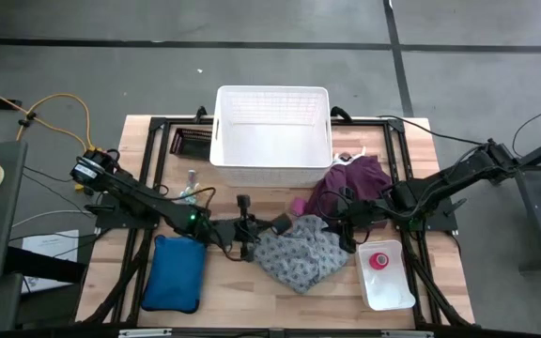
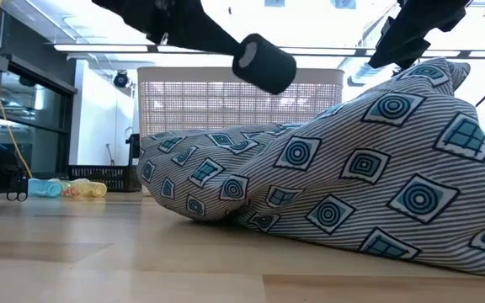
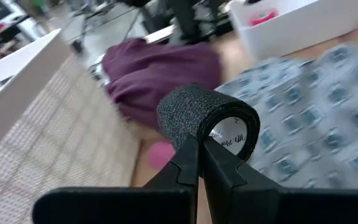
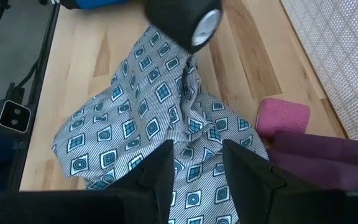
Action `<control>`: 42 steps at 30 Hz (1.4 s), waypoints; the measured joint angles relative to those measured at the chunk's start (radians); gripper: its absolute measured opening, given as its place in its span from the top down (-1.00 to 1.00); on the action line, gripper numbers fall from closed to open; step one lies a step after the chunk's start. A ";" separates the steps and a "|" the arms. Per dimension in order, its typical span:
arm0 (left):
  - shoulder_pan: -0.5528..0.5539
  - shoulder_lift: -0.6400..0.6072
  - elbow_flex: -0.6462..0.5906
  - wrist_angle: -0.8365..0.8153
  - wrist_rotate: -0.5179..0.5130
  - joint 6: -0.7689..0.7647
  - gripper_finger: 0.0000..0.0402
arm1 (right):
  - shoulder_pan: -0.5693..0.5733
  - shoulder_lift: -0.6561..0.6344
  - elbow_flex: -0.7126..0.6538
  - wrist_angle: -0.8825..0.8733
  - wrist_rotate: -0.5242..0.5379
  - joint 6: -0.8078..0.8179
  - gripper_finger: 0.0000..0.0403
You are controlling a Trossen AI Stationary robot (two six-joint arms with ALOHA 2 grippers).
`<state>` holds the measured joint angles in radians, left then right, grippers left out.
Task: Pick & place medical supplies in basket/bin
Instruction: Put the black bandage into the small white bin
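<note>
My left gripper [image 1: 272,225] is shut on a small black roll [image 3: 207,118], the black block, which hangs in the air over the grey patterned cloth [image 1: 299,255] in the low view [image 2: 263,63]. My right gripper [image 4: 201,165] is open and hovers over the same cloth's heaped right part [image 4: 160,118], touching nothing. The purple cloth [image 1: 350,180] lies bunched beside the white basket [image 1: 270,164]. A pink tape roll [image 1: 379,260] sits in a small white bin [image 1: 388,291]. The small clear bottle [image 1: 191,186] lies left of the basket. My left gripper nips the black roll by its wall at the open end [image 3: 211,142], and the fingers [image 3: 185,163] are nearly together. One fingertip seems to reach into the core, the other lies outside. The roll is lifted clear, its axis roughly level, above the cloth.
A small pink wrap roll [image 4: 283,115] lies on the table between the purple cloth and the grey one. A blue pouch [image 1: 175,272] lies near the table's near-left corner. A dark tray [image 1: 193,141] sits left of the basket. Bare wood shows in front of the grey cloth.
</note>
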<state>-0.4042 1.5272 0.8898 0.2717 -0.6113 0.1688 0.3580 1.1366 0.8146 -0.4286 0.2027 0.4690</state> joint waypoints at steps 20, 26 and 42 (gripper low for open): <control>0.003 0.000 0.000 0.113 0.011 0.019 1.00 | 0.000 0.000 0.000 0.000 0.000 -0.002 0.38; 0.003 0.000 0.000 0.119 0.009 0.019 1.00 | 0.000 0.000 0.000 0.000 0.000 0.002 0.38; 0.003 0.000 0.000 0.119 0.008 0.019 1.00 | 0.009 0.000 0.000 0.021 -0.002 -0.005 0.38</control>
<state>-0.4011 1.5276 0.8896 0.3904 -0.6037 0.1879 0.3668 1.1370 0.8143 -0.4071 0.2011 0.4642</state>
